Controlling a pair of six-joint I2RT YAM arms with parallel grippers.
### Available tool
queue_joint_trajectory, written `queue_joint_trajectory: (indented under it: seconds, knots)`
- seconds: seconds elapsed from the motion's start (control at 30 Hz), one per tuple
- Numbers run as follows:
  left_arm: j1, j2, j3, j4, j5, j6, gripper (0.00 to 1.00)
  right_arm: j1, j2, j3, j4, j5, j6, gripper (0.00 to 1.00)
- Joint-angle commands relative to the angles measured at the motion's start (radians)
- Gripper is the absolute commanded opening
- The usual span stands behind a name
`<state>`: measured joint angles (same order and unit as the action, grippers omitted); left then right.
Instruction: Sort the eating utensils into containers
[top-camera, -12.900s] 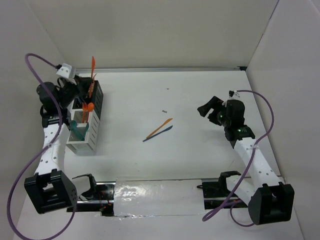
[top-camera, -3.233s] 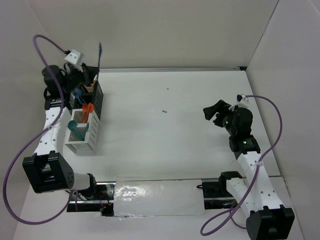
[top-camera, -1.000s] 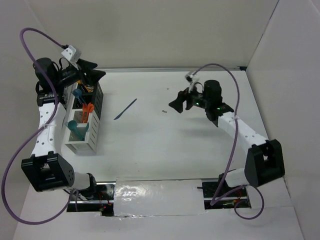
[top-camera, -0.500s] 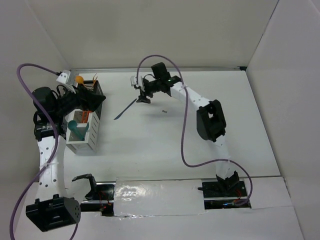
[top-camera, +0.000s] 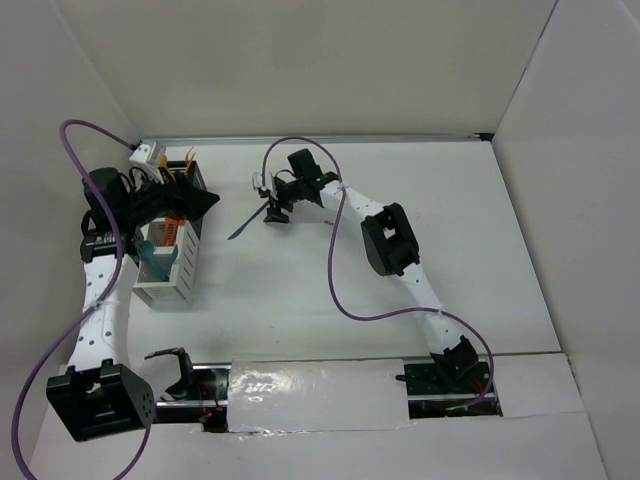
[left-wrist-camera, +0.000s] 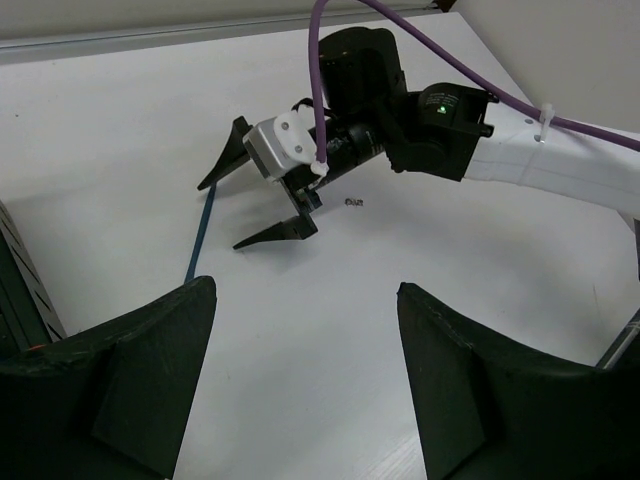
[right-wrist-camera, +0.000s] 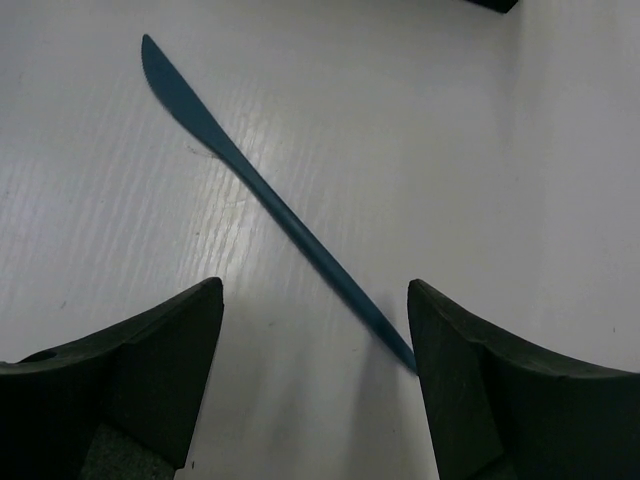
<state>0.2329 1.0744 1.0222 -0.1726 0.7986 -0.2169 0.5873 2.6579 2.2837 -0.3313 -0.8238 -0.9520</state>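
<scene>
One dark blue knife (top-camera: 247, 220) is the only utensil loose on the white table (top-camera: 450, 200). It lies flat a little to the right of the containers (top-camera: 160, 292), with bare surface all round it and a broad open stretch from there to the right-hand wall (top-camera: 575, 150). The right gripper (right-wrist-camera: 315, 285) hangs directly over it, jaws spread wide, with the knife running slantwise between them. The handle end slips behind one finger (right-wrist-camera: 480, 400) in the wrist view, so whether they touch there cannot be told. The left gripper (left-wrist-camera: 305, 290) is likewise spread wide and holds nothing, hovering over the far end of the containers and facing the right arm across the gap. From above it covers much of the black slatted bin (top-camera: 197, 232), so that bin's contents are hard to read. Orange utensils (top-camera: 172, 228) and a teal one (top-camera: 155, 258) stand in the white bins nearer the arm bases. The containers sit close to the left wall, leaving little room on that side. A tiny dark speck (left-wrist-camera: 352, 201) lies beside the right gripper, too small to name. The table is matte white, boxed by pale walls at the back and both sides, with a metal strip (top-camera: 350, 138) along the back edge and shiny tape (top-camera: 320, 385) at the near edge.
</scene>
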Motion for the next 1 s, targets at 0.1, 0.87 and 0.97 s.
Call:
queue_joint_trajectory:
  seconds: [0.1, 0.87, 0.97]
  knots:
    - [-0.004, 0.018, 0.004, 0.042, 0.048, -0.013, 0.85, 0.003, 0.054, 0.058, 0.167, -0.025, 0.128, 0.85]
    - [-0.001, 0.012, -0.017, 0.047, 0.057, -0.010, 0.85, -0.024, 0.175, 0.105, 0.129, 0.031, 0.329, 0.79]
    - [-0.003, 0.009, -0.022, 0.050, 0.057, -0.013, 0.85, -0.026, 0.154, 0.086, 0.101, 0.069, 0.334, 0.78]
